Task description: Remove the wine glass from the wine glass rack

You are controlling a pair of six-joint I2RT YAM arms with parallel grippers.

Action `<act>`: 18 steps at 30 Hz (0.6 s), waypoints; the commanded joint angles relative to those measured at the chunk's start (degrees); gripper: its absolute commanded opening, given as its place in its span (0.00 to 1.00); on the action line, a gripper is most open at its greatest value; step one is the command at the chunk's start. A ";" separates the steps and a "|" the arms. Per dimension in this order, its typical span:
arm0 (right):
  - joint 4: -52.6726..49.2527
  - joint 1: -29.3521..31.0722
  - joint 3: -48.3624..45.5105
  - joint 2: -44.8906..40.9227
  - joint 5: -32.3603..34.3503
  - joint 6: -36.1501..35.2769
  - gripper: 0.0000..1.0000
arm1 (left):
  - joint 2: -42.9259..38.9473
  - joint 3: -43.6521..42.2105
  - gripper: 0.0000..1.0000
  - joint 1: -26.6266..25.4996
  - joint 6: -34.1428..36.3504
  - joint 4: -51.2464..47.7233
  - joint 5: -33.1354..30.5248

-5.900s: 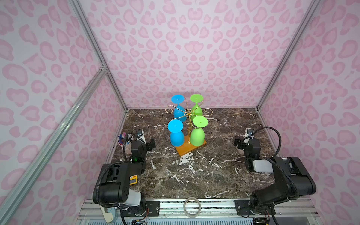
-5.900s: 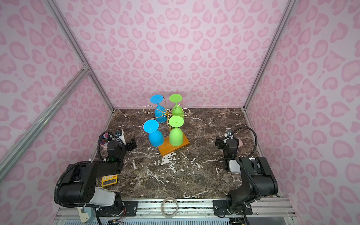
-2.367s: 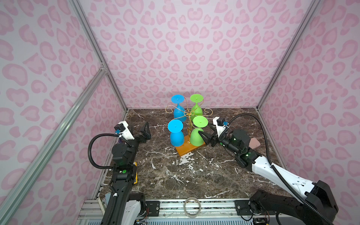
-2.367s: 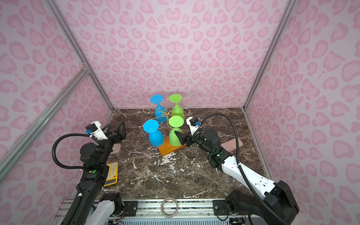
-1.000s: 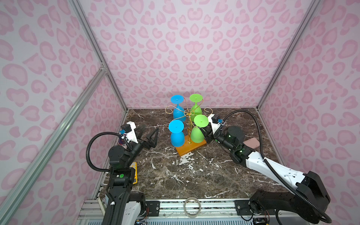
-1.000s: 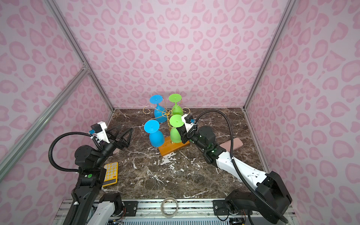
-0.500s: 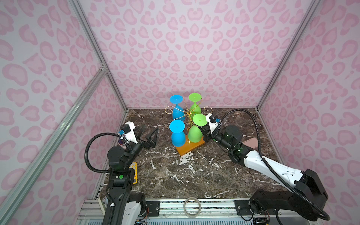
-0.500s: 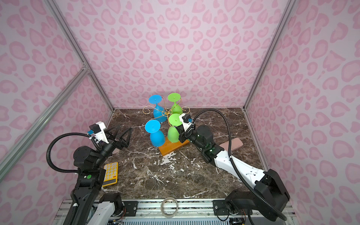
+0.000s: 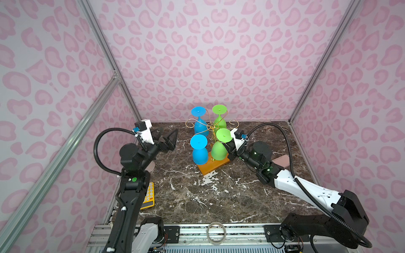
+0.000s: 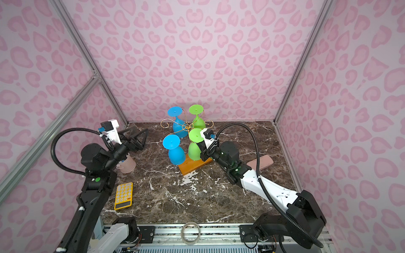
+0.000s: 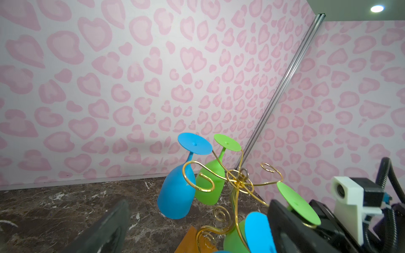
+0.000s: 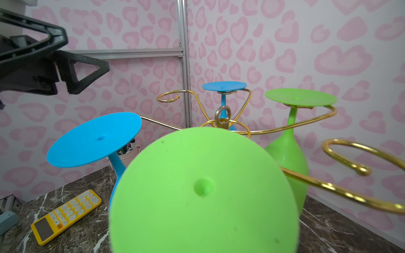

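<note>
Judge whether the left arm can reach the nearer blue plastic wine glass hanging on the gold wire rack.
Probably yes: the open left gripper faces the nearer blue plastic wine glass, with only marble tabletop between them.

I am working in bright, even light that is coming from overhead, a ceiling lamp (image 11: pixel 377 8) flaring white in my left wrist view, soft shadows falling on the back wall (image 9: pixel 197 101), and the green wine glass (image 12: pixel 203 190) blurring against my right wrist lens.

Pink heart-print walls (image 9: pixel 208 54), marble tabletop (image 9: pixel 219 197)
</note>
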 commanded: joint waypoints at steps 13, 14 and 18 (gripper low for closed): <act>-2.17 0.86 -0.93 -1.66 1.52 -2.42 0.00 | 18.12 13.59 0.81 0.17 -8.92 -9.60 22.32; -2.08 0.88 -1.02 -1.61 1.53 -2.47 0.00 | 18.66 13.85 0.78 0.10 -9.51 -8.96 23.42; -1.73 0.97 -0.81 -0.94 1.44 -2.51 0.00 | 20.99 14.89 0.69 0.09 -9.95 -9.80 24.98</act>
